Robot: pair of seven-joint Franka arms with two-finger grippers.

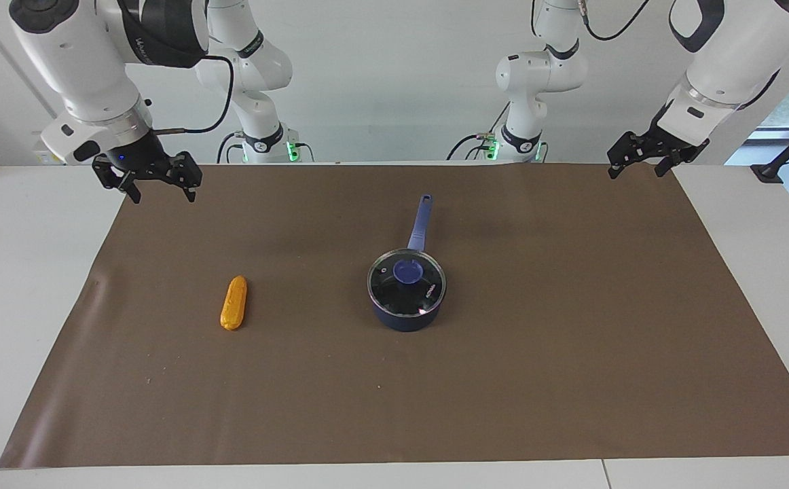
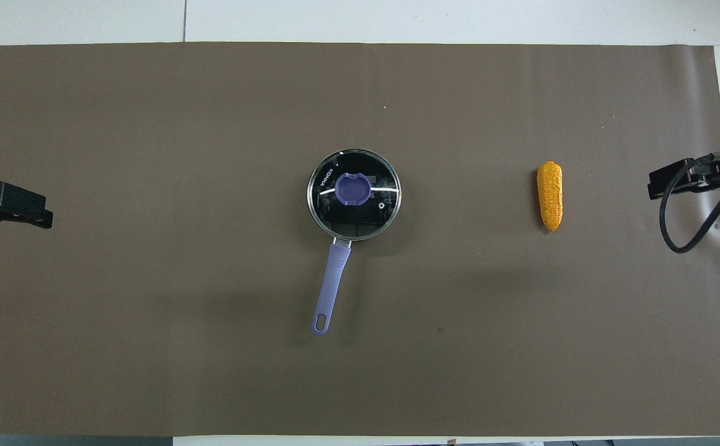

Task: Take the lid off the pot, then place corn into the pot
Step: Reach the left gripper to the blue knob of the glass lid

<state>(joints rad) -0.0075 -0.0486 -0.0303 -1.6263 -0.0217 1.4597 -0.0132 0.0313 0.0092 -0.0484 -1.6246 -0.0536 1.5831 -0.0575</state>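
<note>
The pot (image 1: pixel 405 320) stands at the middle of the brown mat, its long light-blue handle (image 1: pixel 419 224) pointing toward the robots. The lid (image 1: pixel 388 288) rests on the pot, with its blue knob (image 1: pixel 408 271) at the centre. The corn (image 1: pixel 234 302) lies on the mat beside the pot, toward the right arm's end. In the overhead view the lid (image 2: pixel 372 214) covers the pot and the corn (image 2: pixel 549 195) lies apart from it. My right gripper (image 1: pixel 161 195) hangs open and empty near the middle of the mat's edge at its own end. My left gripper (image 1: pixel 639 171) hangs open and empty near the middle of the mat's edge at its end.
The brown mat (image 1: pixel 571 380) covers most of the white table (image 1: pixel 21 272). The right gripper (image 2: pixel 663 183) and the left gripper (image 2: pixel 25 207) show at the side edges of the overhead view. A black cable (image 2: pixel 676 229) loops by the right gripper.
</note>
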